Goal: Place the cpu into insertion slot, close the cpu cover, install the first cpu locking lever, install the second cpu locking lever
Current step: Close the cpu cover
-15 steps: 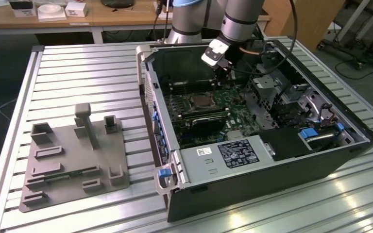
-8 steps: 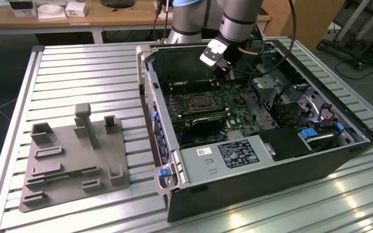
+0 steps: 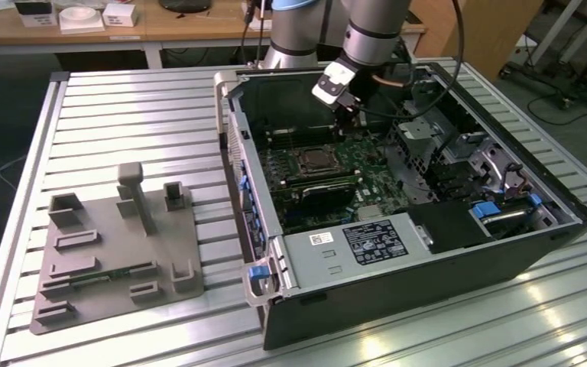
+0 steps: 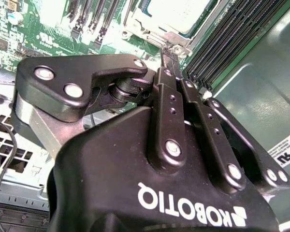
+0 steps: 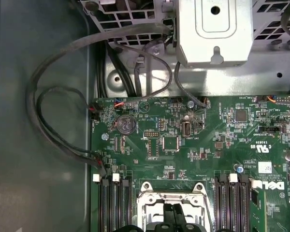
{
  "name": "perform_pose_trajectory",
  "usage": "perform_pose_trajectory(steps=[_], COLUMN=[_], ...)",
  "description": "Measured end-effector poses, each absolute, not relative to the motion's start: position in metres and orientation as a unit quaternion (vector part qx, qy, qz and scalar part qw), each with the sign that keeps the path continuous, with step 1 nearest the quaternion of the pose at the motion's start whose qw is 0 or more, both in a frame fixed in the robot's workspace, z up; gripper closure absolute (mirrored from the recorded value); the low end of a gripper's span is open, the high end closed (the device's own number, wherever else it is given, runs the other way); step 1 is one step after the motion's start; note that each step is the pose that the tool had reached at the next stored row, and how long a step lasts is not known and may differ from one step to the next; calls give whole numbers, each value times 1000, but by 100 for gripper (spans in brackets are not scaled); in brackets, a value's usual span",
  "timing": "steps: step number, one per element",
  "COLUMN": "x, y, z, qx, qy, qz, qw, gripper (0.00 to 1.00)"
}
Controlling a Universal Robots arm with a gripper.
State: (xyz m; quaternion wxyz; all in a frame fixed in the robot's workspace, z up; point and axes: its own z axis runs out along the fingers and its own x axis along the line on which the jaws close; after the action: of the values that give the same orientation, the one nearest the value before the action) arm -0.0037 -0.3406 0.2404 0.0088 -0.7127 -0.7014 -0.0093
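At one o'clock of the insertion slot [image 3: 319,160] in the exterior view, we see the gripper [image 3: 348,122] pinched closed, holding nothing we can see.

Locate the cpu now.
In the second wrist view the cpu lies in the insertion slot on the green board, between black memory slots, just ahead of the gripper.
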Motion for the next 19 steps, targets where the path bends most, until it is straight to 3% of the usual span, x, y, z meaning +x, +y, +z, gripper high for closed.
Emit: perform_pose_trajectory(steps=[19], x=[-24], y=[-341], z=[240], qx=[-713], qy=[-701], qz=[-9], qw=[9], gripper=[89])
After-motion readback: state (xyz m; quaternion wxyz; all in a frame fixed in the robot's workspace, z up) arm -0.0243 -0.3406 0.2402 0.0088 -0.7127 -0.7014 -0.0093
